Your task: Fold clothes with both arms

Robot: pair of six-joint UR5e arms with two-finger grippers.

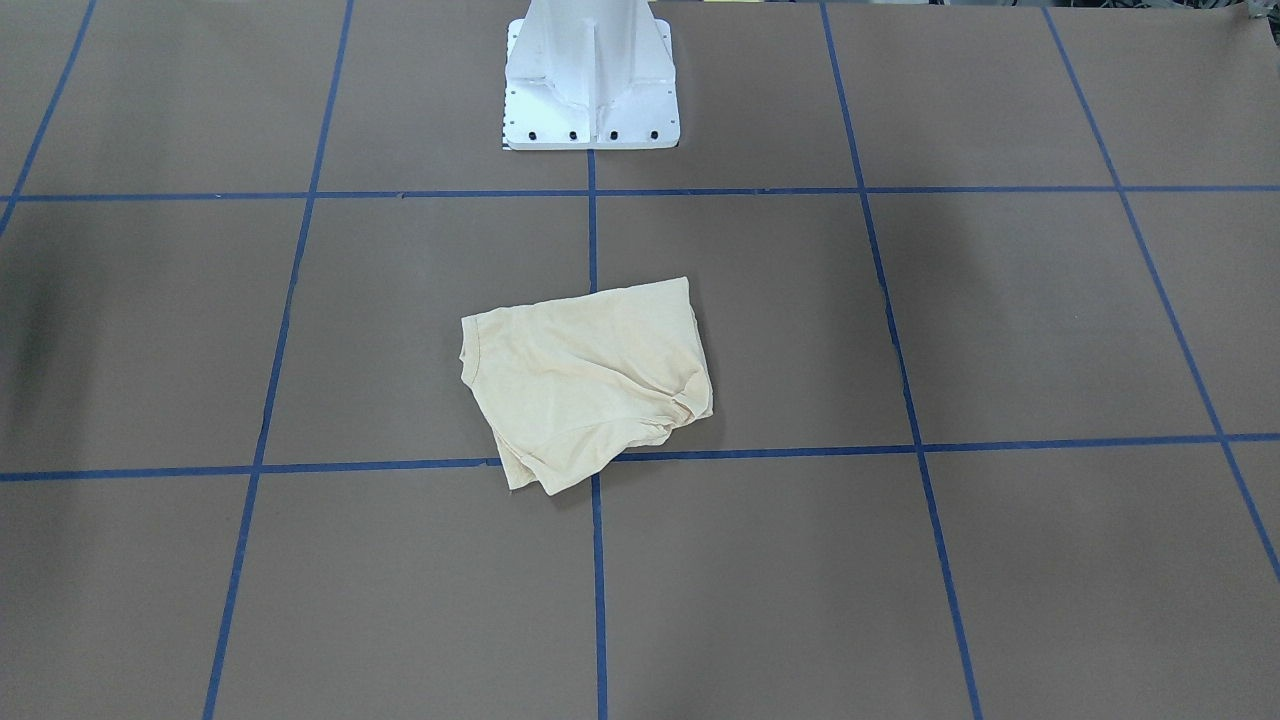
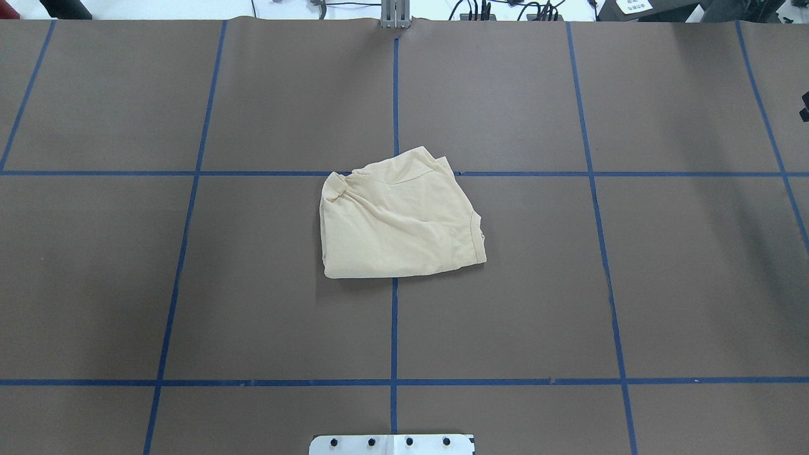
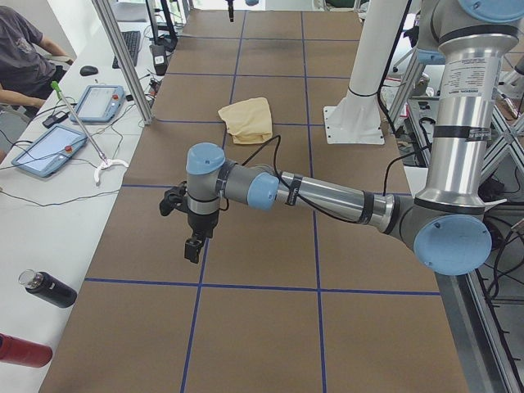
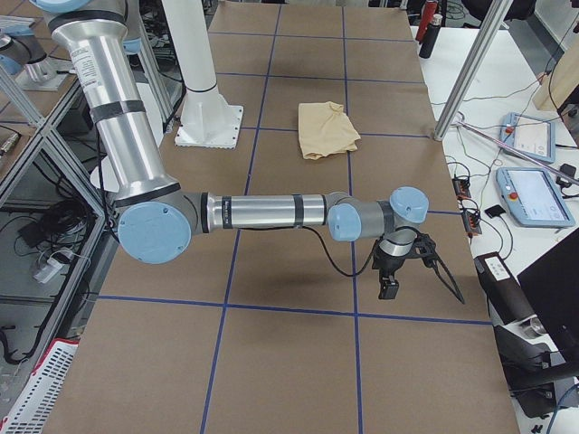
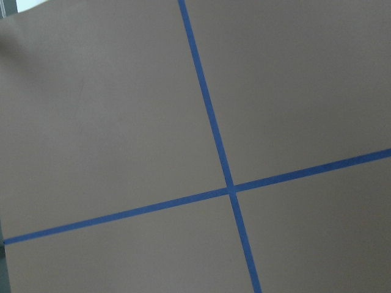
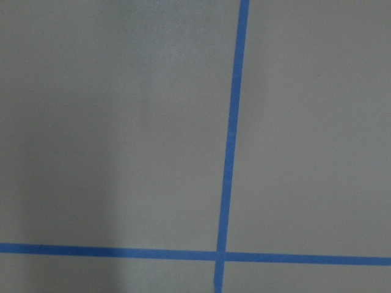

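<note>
The pale cream-yellow shirt lies folded into a compact, slightly rumpled bundle at the middle of the brown table. It also shows in the overhead view and in both side views. No print or label shows. My left gripper hangs fingers-down over the table's left end, far from the shirt. My right gripper hangs over the right end, also far from it. Neither holds anything that I can see, and I cannot tell whether they are open or shut. Both wrist views show only bare table and blue tape.
The white pedestal base stands behind the shirt. Blue tape lines grid the table. A side bench holds tablets, bottles and a seated person. More tablets lie past an aluminium post.
</note>
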